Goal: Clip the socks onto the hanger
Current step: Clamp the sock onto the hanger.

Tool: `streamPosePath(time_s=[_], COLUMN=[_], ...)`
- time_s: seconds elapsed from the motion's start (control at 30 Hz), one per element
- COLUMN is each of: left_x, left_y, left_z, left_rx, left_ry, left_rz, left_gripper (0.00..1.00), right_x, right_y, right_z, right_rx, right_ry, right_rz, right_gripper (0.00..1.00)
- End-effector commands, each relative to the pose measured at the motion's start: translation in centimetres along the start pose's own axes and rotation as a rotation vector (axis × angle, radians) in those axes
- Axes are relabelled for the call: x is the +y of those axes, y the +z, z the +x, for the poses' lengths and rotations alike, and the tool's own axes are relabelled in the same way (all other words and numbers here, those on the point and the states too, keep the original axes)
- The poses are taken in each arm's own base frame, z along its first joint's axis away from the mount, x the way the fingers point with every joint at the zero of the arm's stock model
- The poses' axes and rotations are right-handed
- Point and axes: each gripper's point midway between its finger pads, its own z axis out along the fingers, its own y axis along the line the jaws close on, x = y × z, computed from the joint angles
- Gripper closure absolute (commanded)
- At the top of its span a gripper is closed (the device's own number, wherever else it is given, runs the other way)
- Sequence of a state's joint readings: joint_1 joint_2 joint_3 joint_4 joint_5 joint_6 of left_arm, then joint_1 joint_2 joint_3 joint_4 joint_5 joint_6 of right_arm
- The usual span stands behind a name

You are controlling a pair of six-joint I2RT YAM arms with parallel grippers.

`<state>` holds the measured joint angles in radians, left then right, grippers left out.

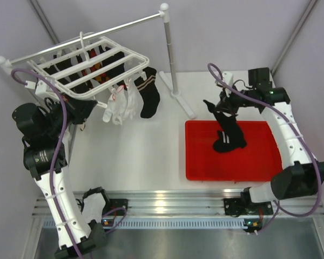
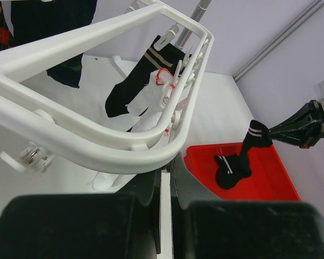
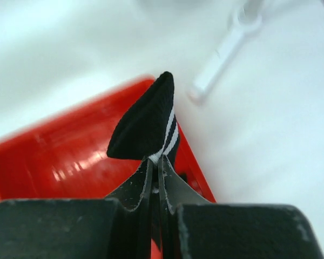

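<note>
From above, one white hanger [image 1: 92, 66] hangs on the rail with two white gloves [image 1: 119, 105] and one beige-striped dark sock [image 1: 149, 94] clipped to it. The left gripper [image 1: 88, 110] meets its near rim. The right gripper [image 1: 220, 105] dangles one black sock [image 1: 227, 123] over the single red tray [image 1: 205, 162].

In the left wrist view, the fingers [image 2: 148, 189] are pressed almost together at the hanger's rim. A second black sock [image 2: 227, 174] lies in the tray.

In the right wrist view, both fingers [image 3: 134, 189] pinch the sock's white-striped cuff.

I am watching a white table [image 1: 140, 162] filling my feed. Pale lilac walls [image 1: 232, 27] are standing behind it and at both sides, grey struts [image 1: 295, 35] are slanting up from its far corners, and light is glinting off the metal rail [image 1: 173, 204] along its near edge.
</note>
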<state>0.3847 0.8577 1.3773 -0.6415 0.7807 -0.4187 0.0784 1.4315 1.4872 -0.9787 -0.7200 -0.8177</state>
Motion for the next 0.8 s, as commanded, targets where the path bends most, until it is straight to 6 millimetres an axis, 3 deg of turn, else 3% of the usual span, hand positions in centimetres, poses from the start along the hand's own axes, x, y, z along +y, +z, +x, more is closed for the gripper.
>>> streamPosePath(time_s=[0.0, 0.03, 0.1, 0.13, 0.33, 0.43, 0.53, 0.77], left_x=[-0.2, -0.2, -0.3, -0.4, -0.7, -0.7, -0.8, -0.7], left_y=[0.4, 0.4, 0.4, 0.5, 0.6, 0.6, 0.6, 0.6], left_z=[-0.9, -0.9, -0.7, -0.7, -0.6, -0.5, -0.4, 0.0], left_rx=[-0.025, -0.024, -0.022, -0.026, -0.02, -0.018, -0.016, -0.01], left_ry=[0.027, 0.022, 0.008, 0.006, -0.031, -0.042, -0.045, -0.068], left_rz=[0.026, 0.027, 0.035, 0.04, 0.061, 0.063, 0.068, 0.065], left_gripper=[1.0, 1.0, 1.0, 1.0, 1.0, 1.0, 1.0, 1.0], right_x=[3.7, 4.5, 6.1, 7.3, 14.3, 17.1, 18.7, 20.6], right_y=[-0.2, 0.0, 0.7, 1.2, 4.3, 6.7, 8.5, 11.1], right_z=[-9.3, -11.9, -14.0, -16.1, -22.6, -24.2, -26.0, -29.4], right_rx=[-0.26, -0.33, -0.382, -0.435, -0.564, -0.574, -0.599, -0.675], right_ry=[0.092, 0.043, 0.119, 0.093, 0.138, 0.155, 0.175, 0.152], right_rz=[-0.026, -0.019, -0.033, -0.047, -0.149, -0.183, -0.178, -0.141], right_gripper=[1.0, 1.0, 1.0, 1.0, 1.0, 1.0, 1.0, 1.0])
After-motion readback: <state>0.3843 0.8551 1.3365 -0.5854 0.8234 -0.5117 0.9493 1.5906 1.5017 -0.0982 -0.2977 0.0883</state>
